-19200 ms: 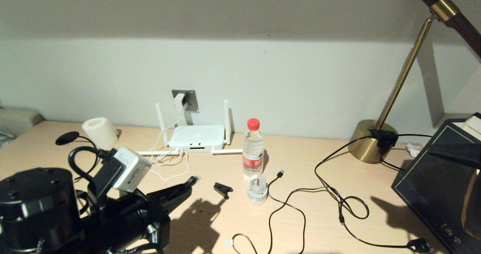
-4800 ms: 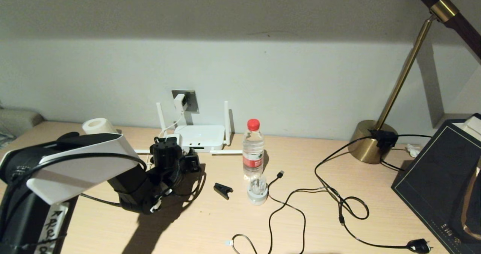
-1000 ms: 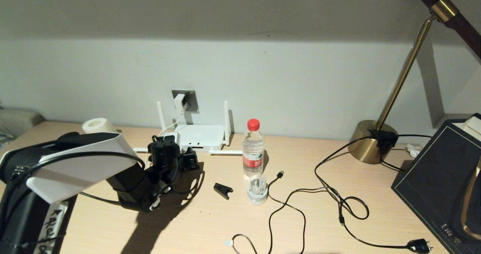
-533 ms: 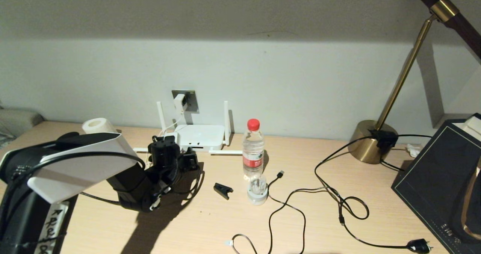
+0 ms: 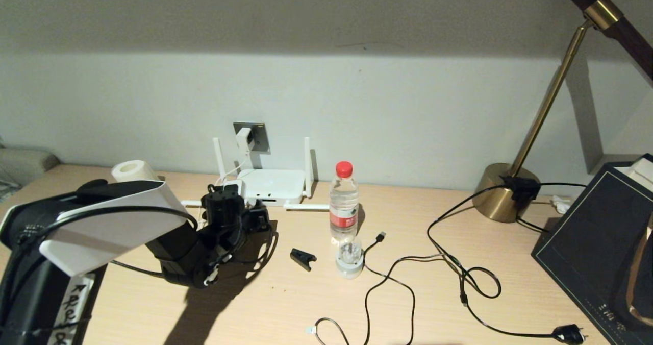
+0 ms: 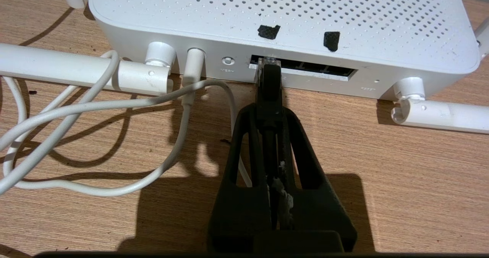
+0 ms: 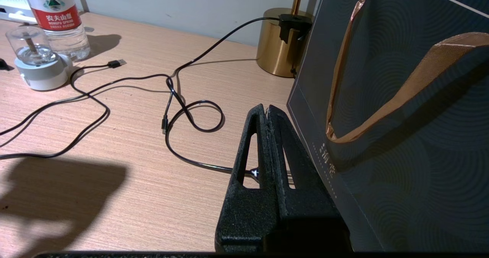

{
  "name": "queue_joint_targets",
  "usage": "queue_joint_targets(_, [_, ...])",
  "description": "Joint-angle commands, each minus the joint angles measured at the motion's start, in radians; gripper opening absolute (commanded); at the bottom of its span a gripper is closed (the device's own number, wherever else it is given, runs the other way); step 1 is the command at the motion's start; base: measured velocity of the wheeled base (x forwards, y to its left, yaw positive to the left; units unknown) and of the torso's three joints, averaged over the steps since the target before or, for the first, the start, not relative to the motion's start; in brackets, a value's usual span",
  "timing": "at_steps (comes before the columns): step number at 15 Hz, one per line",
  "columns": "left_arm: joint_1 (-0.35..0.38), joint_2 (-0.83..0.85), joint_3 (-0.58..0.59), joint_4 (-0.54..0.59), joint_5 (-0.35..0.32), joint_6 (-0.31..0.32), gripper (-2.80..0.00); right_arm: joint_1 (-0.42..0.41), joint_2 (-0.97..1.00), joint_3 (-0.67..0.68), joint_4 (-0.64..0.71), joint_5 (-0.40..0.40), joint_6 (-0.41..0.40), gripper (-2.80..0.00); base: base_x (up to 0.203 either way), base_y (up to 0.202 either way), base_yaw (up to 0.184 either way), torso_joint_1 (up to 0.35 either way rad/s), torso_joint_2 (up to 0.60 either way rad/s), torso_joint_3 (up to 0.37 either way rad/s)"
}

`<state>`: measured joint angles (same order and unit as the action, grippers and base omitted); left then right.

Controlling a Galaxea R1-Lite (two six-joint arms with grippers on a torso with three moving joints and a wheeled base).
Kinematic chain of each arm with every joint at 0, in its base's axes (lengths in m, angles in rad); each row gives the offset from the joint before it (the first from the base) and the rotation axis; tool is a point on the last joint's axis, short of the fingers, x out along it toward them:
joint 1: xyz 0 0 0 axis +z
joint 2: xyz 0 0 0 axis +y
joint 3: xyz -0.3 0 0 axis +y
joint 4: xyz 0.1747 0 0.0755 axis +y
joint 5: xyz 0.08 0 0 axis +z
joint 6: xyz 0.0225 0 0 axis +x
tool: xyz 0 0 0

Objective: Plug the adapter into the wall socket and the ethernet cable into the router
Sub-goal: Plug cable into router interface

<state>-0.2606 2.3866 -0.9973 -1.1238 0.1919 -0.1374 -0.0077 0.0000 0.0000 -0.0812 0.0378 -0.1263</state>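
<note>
The white adapter (image 5: 243, 140) sits plugged into the grey wall socket (image 5: 260, 133), its white cord (image 6: 114, 105) running down to the router. The white router (image 5: 268, 185) lies on the desk below, ports facing me. My left gripper (image 6: 269, 113) is shut on the black ethernet cable (image 6: 269, 86). Its clear-tipped connector (image 6: 268, 64) touches the left end of the router's port row (image 6: 305, 67). In the head view the left gripper (image 5: 255, 217) is just in front of the router. My right gripper (image 7: 266, 111) is shut and empty beside a dark bag.
A water bottle (image 5: 343, 202), a small glass-domed device (image 5: 349, 258) and a black clip (image 5: 302, 257) stand right of the router. Thin black cords (image 5: 449, 268) loop across the desk. A brass lamp (image 5: 505, 192) and dark bag (image 5: 597, 243) occupy the right; a white roll (image 5: 133, 171) is at the left.
Over the last second the left gripper has barely shifted. Since 19 s ago it has carried the ethernet connector forward to the router's ports.
</note>
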Motion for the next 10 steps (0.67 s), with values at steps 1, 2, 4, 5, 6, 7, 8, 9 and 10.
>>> queue_joint_targets(1, [0.001,0.005,-0.007,-0.007,0.0,-0.001,-2.8,0.0,0.002,0.035,-0.002,0.001,-0.001,-2.8,0.0,0.0,0.0,0.0,0.0,0.0])
queue_joint_targets(2, [0.003,0.007,-0.007,-0.007,0.0,-0.001,-2.8,0.0,0.002,0.034,-0.002,0.001,-0.001,-2.8,0.0,0.0,0.0,0.0,0.0,0.0])
queue_joint_targets(4, [0.003,0.011,-0.007,-0.007,-0.002,0.0,-2.8,0.0,0.002,0.034,-0.002,0.001,-0.001,-2.8,0.0,0.0,0.0,0.0,0.0,0.0])
queue_joint_targets(5, [0.004,0.014,-0.009,-0.007,-0.003,0.0,-2.8,0.0,0.002,0.035,-0.002,0.001,-0.001,-2.8,0.0,0.0,0.0,0.0,0.0,0.0])
queue_joint_targets(6, [0.004,0.016,-0.011,-0.007,-0.003,0.001,-2.8,0.0,0.002,0.035,-0.001,0.001,-0.001,-2.8,0.0,0.0,0.0,0.0,0.0,0.0])
queue_joint_targets(7, [0.004,0.016,-0.015,-0.007,-0.003,0.001,-2.8,0.0,0.002,0.035,-0.002,0.001,-0.001,-2.8,0.0,0.0,0.0,0.0,0.0,0.0])
queue_joint_targets(8, [0.004,0.014,-0.015,-0.007,-0.003,0.001,-2.8,0.0,0.002,0.034,-0.002,0.001,-0.001,-2.8,0.0,0.0,0.0,0.0,0.0,0.0])
queue_joint_targets(9, [0.004,0.014,-0.015,-0.007,-0.003,0.001,-2.8,0.0,0.002,0.035,0.0,0.001,-0.001,-2.8,0.0,0.0,0.0,0.0,0.0,0.0])
queue_joint_targets(10, [0.004,0.014,-0.015,-0.007,-0.003,0.001,-2.8,0.0,0.002,0.035,-0.002,0.001,-0.001,-2.8,0.0,0.0,0.0,0.0,0.0,0.0])
